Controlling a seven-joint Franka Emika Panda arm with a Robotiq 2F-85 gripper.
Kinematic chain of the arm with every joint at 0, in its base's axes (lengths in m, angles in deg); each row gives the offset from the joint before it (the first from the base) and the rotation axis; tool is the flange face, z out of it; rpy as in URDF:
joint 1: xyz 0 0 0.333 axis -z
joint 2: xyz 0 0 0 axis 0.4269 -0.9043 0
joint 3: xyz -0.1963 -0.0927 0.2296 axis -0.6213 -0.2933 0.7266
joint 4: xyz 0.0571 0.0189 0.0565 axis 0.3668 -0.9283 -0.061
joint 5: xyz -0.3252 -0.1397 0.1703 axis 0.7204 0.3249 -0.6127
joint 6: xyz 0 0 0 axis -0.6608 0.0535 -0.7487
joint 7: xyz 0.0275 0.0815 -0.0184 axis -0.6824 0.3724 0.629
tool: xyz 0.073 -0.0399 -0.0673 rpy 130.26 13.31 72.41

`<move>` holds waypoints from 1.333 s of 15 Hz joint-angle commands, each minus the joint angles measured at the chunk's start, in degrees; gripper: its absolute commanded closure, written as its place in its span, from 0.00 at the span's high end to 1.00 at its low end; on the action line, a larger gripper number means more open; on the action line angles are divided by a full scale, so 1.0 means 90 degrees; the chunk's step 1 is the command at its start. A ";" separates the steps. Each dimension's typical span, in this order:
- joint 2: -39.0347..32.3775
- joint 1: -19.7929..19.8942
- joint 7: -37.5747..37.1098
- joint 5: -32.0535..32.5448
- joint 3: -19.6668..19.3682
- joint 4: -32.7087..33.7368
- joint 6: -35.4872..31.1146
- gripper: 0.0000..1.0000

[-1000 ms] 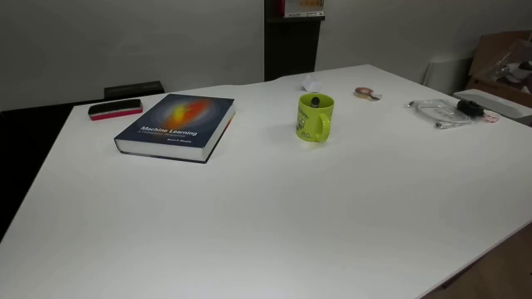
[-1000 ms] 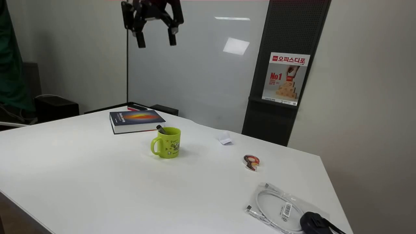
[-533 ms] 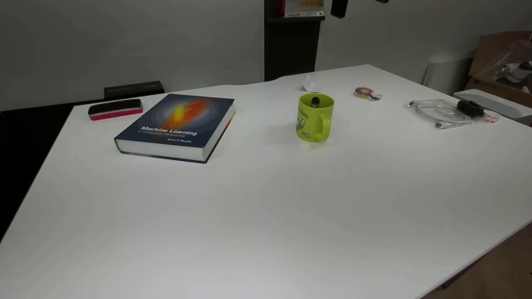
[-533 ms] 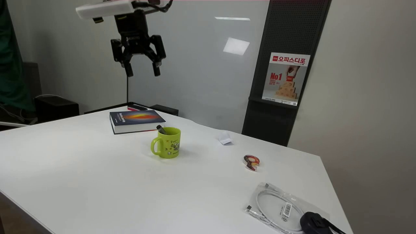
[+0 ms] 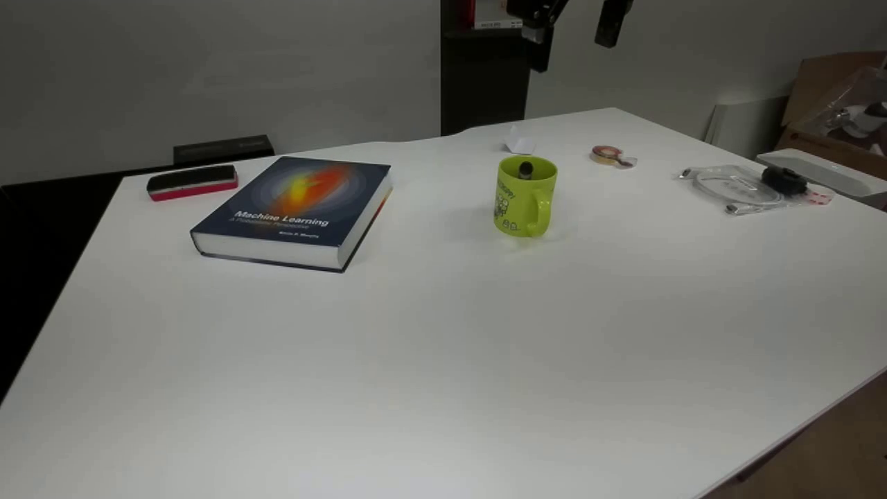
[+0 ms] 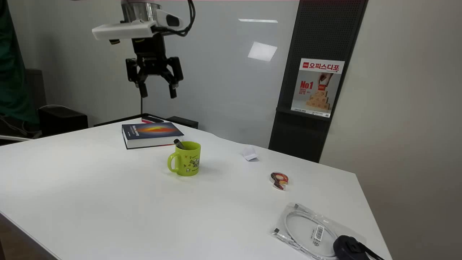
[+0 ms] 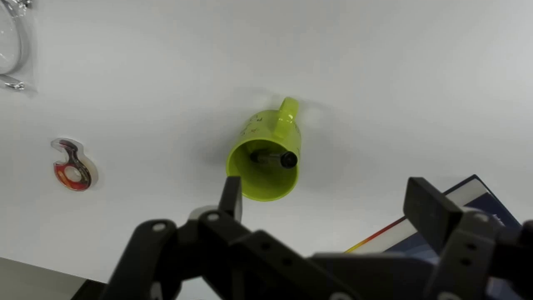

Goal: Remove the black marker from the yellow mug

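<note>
White under dim light, the table fills the lower part of both exterior views. At the upper left of an exterior view the gripper hangs above it, released, its fingers spread wide and nothing held between them. The marker is inside the mug, near the middle of the wrist view. Alignment looks like the main risk: there the mug sits up and left of the gap's middle, and the lower-left finger overlaps its rim, so a straight descent could land that finger on the rim and tip the mug. Closing with the mug's wall caught too would likely lift both together; and since the jaws close sideways in that view, roughly along the marker's lean, they may meet a slanted shaft and let it swivel or slip. The marker stands tilted: its dark upper end points right in the wrist view, its lower end runs left and down inside, and the long axis lies nearly level across the frame. In an exterior view the marker pokes past the rim toward the upper left. Beyond lie the book, at lower right of the wrist view, and the tape, at left.
</note>
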 commanded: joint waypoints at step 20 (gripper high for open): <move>-0.2635 -0.0911 -0.0168 0.0599 -0.1189 0.1315 -0.1056 1.00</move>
